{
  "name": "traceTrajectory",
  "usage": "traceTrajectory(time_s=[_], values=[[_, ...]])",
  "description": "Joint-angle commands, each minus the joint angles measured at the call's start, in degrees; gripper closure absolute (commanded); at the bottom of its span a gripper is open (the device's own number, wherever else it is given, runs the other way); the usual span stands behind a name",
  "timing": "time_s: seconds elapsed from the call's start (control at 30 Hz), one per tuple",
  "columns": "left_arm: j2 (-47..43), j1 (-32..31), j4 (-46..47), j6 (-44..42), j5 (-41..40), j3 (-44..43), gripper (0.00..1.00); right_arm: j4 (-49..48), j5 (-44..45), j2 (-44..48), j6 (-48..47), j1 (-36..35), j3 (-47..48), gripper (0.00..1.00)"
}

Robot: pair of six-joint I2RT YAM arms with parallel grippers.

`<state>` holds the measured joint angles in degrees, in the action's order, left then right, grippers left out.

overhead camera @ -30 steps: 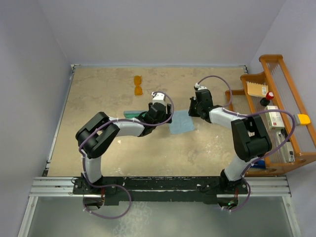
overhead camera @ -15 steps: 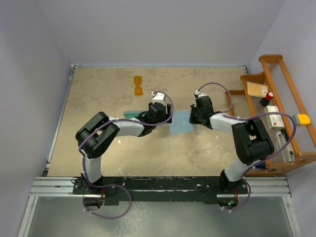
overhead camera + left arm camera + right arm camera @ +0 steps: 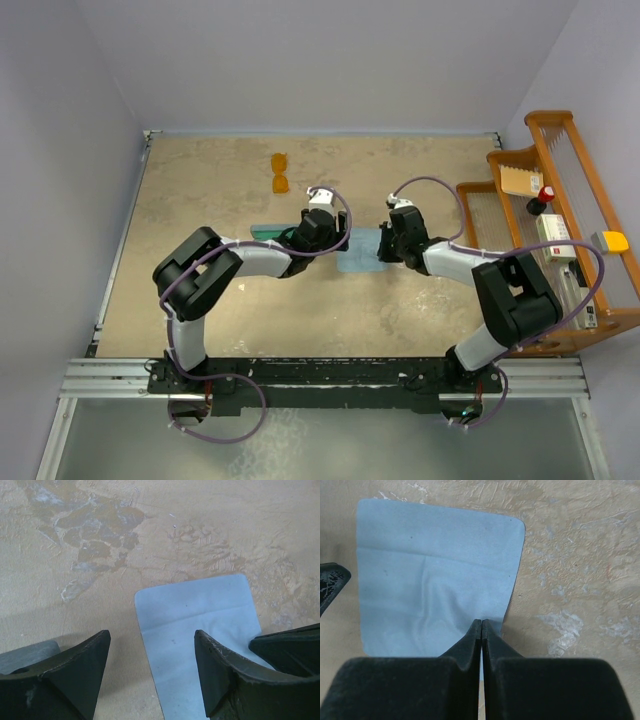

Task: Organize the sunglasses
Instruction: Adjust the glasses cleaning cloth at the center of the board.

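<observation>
- Sunglasses [image 3: 280, 172]: a small orange pair lying on the tan table [image 3: 200, 190], upper centre-left of the overhead view and well apart from both arms. The long axis runs top to bottom of the frame, one lens above the other.
- Left gripper [image 3: 150, 640]: its fingers are spread apart and hold nothing, poised over one edge of a pale blue cloth [image 3: 435, 565].
- Right gripper [image 3: 481, 622]: its fingers are pressed together, pinching the cloth's near edge, which puckers there.
</observation>
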<state>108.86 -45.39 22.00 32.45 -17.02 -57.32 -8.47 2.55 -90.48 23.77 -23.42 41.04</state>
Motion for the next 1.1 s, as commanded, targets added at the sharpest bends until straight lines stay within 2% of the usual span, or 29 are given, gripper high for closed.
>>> traceTrajectory(time_s=[0.0,0.33,0.77,1.07], values=[[-2.85,0.24,2.7,1.24,0.62,0.3,0.34,1.88,2.57,1.6,1.08,-0.22,-1.13,1.0],[-3.22,0.23,2.78,1.28,0.62,0.72,0.34,5.27,7.03,4.33,2.89,-0.31,-0.94,1.0],[-2.98,0.21,1.91,0.1,2.49,-0.23,0.34,0.44,-1.02,7.61,2.48,-0.29,-0.56,0.83],[-2.19,0.25,-0.52,-1.71,5.04,-2.1,0.34,3.15,-0.18,5.49,0.75,-0.13,6.03,0.77]])
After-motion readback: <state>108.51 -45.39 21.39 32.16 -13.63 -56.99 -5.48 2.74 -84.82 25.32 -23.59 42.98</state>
